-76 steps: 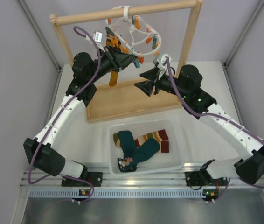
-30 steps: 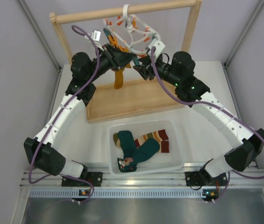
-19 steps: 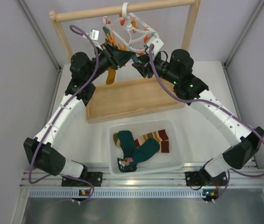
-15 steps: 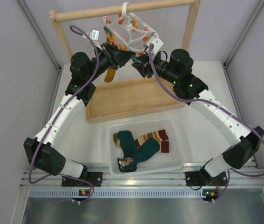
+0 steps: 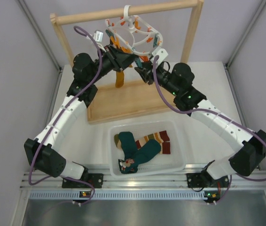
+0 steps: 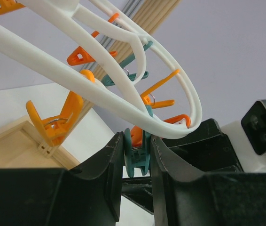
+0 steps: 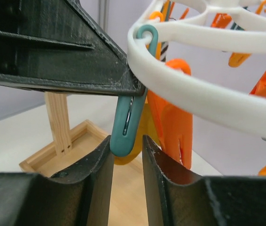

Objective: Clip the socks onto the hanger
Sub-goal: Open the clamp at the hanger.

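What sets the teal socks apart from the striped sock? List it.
Colour: the teal socks are dark teal; the striped sock has brown, red and cream bands. Pose: the teal socks lie on top of the striped sock. Motif: the teal socks carry a small face motif; the striped sock shows none. Both lie in the white bin, neither clipped to the hanger.

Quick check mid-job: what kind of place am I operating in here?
Probably a lab test cell, not a home: plain grey panel walls, an aluminium base rail, and a staged wooden rail frame holding the hanger.
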Available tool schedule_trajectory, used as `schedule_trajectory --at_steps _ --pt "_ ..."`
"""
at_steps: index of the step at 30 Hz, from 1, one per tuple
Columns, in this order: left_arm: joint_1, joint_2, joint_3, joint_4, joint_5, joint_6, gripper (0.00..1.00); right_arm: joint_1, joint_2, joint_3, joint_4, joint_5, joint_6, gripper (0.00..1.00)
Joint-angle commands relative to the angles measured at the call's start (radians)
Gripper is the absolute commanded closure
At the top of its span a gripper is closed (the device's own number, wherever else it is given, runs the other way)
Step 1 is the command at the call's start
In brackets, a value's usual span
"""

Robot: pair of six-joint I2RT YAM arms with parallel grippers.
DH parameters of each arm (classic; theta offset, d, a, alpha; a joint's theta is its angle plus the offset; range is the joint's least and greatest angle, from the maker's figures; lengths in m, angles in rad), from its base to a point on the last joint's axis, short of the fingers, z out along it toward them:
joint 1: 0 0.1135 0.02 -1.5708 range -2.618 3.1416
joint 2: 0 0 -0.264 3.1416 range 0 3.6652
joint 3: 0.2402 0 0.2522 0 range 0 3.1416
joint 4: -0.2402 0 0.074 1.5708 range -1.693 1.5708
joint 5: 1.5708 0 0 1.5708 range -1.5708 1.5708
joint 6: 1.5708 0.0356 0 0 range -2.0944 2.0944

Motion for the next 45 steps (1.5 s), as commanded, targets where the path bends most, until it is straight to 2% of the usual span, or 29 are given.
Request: schedule_trajectory --at_steps 1,9,18,21,25,26,28,31,45 --pt "0.010 -0.013 0.006 0.070 -0.042 -0.006 1.00 0.015 -0.047 -0.061 0.242 0.101 -0.004 0.70" --pt "0.010 -0.014 0.000 0.077 -0.055 0.000 1.00 0.041 -0.060 -0.119 0.397 0.075 -0.008 0.73" --pt "0.007 -0.016 -0.010 0.077 -0.053 0.009 1.00 0.055 -0.075 -0.127 0.411 0.092 -0.013 0.78" --pt "0.005 -0.016 -0.012 0.077 -0.049 0.007 1.00 0.058 -0.072 -0.122 0.403 0.104 -0.025 0.83" --pt "0.004 -0.019 -0.012 0.064 -0.056 0.009 1.00 0.064 -0.067 -0.116 0.403 0.145 -0.059 1.00" --pt "0.004 -0.022 -0.011 0.061 -0.064 0.010 1.00 0.066 -0.066 -0.116 0.404 0.155 -0.085 1.00" --pt "0.002 -0.029 -0.007 0.048 -0.073 0.018 0.88 0.083 -0.060 -0.119 0.414 0.205 -0.147 1.00" --pt "-0.001 -0.032 -0.001 0.034 -0.093 0.021 0.77 0.101 -0.052 -0.133 0.446 0.251 -0.206 1.00" --pt "-0.003 -0.005 0.008 0.066 -0.055 -0.023 0.65 0.114 -0.046 -0.125 0.452 0.256 -0.261 1.00"
